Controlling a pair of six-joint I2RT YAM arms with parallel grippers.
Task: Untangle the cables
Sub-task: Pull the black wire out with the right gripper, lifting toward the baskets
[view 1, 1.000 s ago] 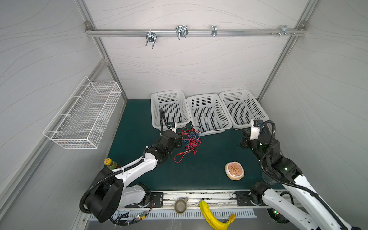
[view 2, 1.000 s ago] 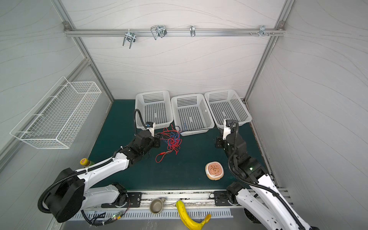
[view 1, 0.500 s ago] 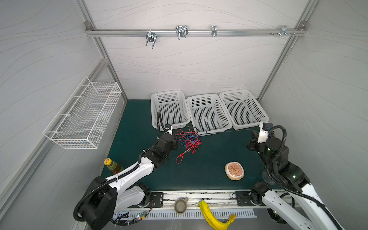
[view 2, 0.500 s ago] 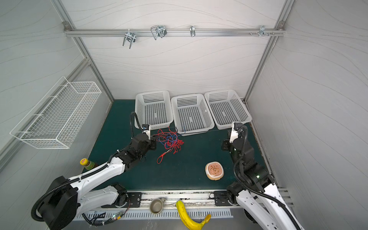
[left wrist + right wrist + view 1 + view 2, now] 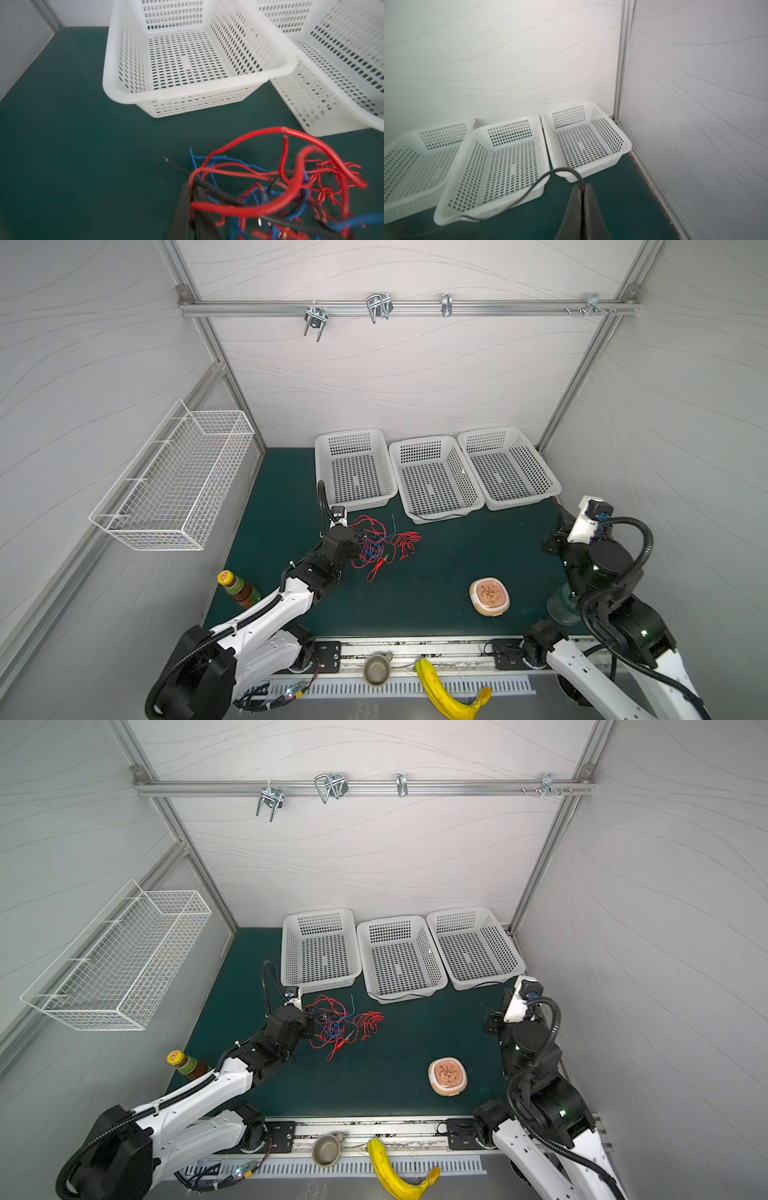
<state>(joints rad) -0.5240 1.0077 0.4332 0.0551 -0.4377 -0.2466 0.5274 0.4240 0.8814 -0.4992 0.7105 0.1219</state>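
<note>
Nearness favours the left gripper (image 5: 192, 187), whose jaws are clamped on red and black strands of the cables (image 5: 376, 545) bunched at its tips, while we see the right gripper (image 5: 584, 187), well apart, pinching one black cable (image 5: 564, 168) that runs past the baskets (image 5: 465, 477) toward that bunch.

The cables (image 5: 380, 545) are showing red, blue and black against the dark green tabletop (image 5: 457, 560). At the far edge, three baskets (image 5: 464, 477) are showing white plastic pierced with rows of small slots. On the left wall, a wire basket (image 5: 216, 412) is showing a white grid. Near the front, a banana (image 5: 438, 693) is showing yellow, and a bottle (image 5: 241, 591) on the left is wearing a yellow cap.
</note>
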